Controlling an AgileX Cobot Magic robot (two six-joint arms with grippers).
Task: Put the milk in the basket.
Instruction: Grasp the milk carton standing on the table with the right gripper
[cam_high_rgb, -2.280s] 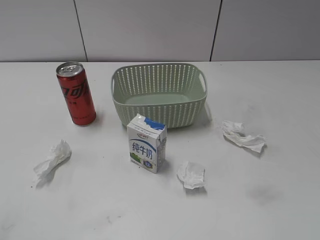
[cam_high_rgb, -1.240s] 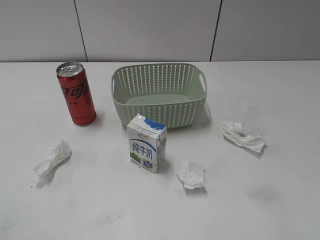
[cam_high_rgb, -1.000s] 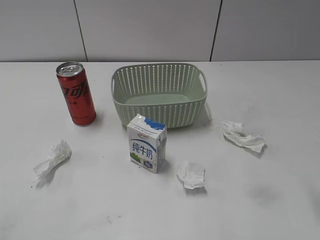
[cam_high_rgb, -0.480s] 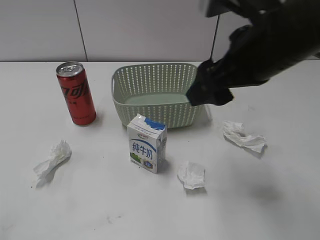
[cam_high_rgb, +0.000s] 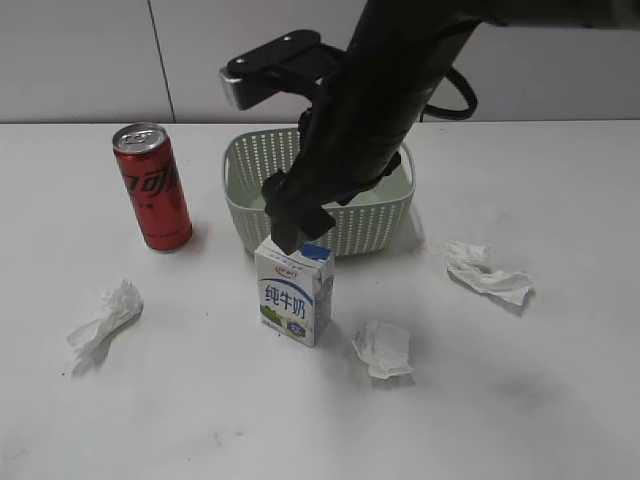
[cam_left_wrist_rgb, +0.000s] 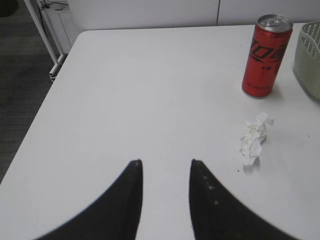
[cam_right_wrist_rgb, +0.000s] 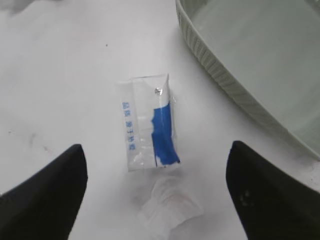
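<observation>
The milk, a small white carton with a blue top corner, stands upright on the white table in front of the basket, a pale green perforated one. My right gripper hangs just above the carton's top, with the arm reaching over the basket. In the right wrist view the gripper is wide open and empty, and the milk lies below it, between the fingers, beside the basket wall. My left gripper is open and empty over bare table at the far left.
A red soda can stands left of the basket and also shows in the left wrist view. Crumpled tissues lie at the left, right of the milk and at the right. The table's left edge shows.
My right arm has swung in from the upper right, across the basket, and dropped its gripper over the milk. The milk, basket, can and tissues have not moved.
</observation>
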